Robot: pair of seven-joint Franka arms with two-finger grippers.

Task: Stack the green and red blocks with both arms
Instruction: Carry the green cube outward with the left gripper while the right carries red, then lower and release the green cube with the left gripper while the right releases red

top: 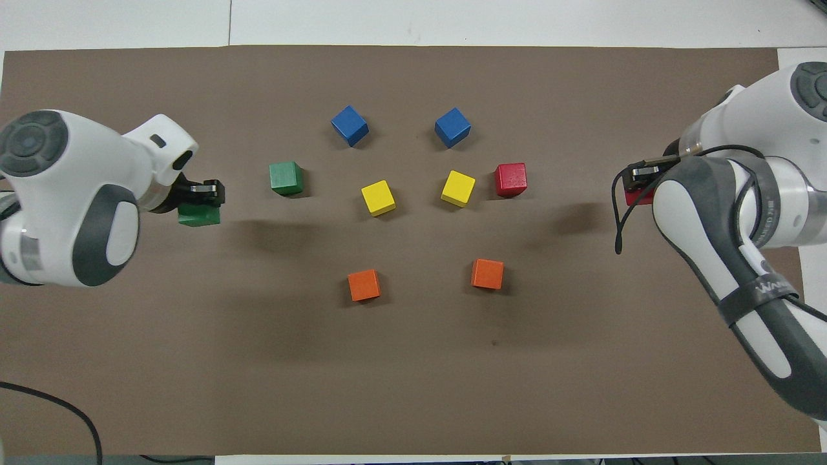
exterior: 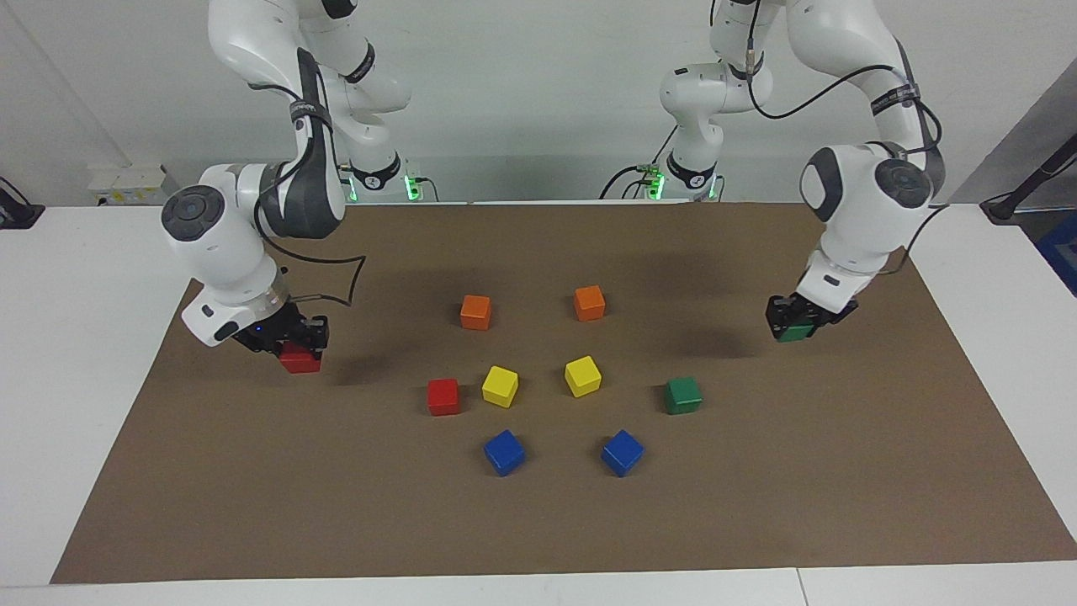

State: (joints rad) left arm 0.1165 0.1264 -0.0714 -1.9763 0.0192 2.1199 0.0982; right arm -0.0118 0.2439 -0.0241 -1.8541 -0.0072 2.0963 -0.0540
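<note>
Gripping a green cube (exterior: pixel 794 333), the left gripper (exterior: pixel 792 321) hangs over the desk (exterior: pixel 109 278), while the right gripper (exterior: pixel 286 341) clamps a red cube (exterior: pixel 299 361).

One camera sits high across the bench (exterior: pixel 84 353), facing the robots from a distance. The other hangs above their end, looking steeply down. Both share the brown mat (exterior: pixel 538 522) (top: pixel 413 387).
</note>
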